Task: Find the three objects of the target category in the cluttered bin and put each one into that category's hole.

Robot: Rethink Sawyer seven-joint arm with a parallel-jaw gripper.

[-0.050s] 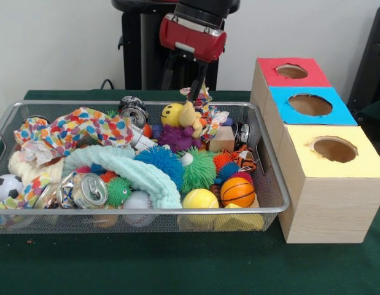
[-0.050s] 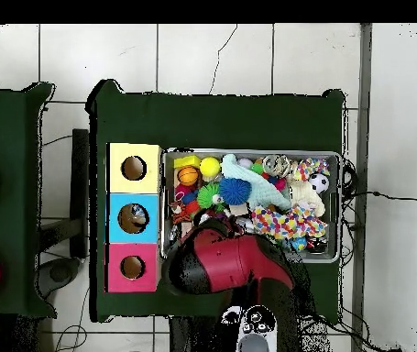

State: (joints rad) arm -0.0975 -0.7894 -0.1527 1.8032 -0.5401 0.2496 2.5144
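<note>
A wire mesh bin [image 1: 272,184] is packed with toys, cloths, cans and balls. My gripper [image 1: 197,88] hangs over its far edge, right of centre. Its dark fingers are open above the top of a small patterned cloth [image 1: 209,110], which rises to a peak above the rim. A yellow plush toy [image 1: 190,115] and a smiley ball [image 1: 171,114] lie just beside it. To the right stands a wooden box with a red hole [image 1: 291,70], a blue hole [image 1: 310,104] and a yellow hole [image 1: 334,149]. In the overhead view the red arm [image 2: 235,261] hides the gripper.
In the bin lie a basketball [image 1: 237,192], a yellow ball [image 1: 200,200], a soccer ball [image 1: 7,186], spiky balls [image 1: 160,161], a can [image 1: 90,189], a teal cloth [image 1: 131,169] and a large patterned cloth [image 1: 73,129]. Something shows inside the blue hole [image 2: 132,218].
</note>
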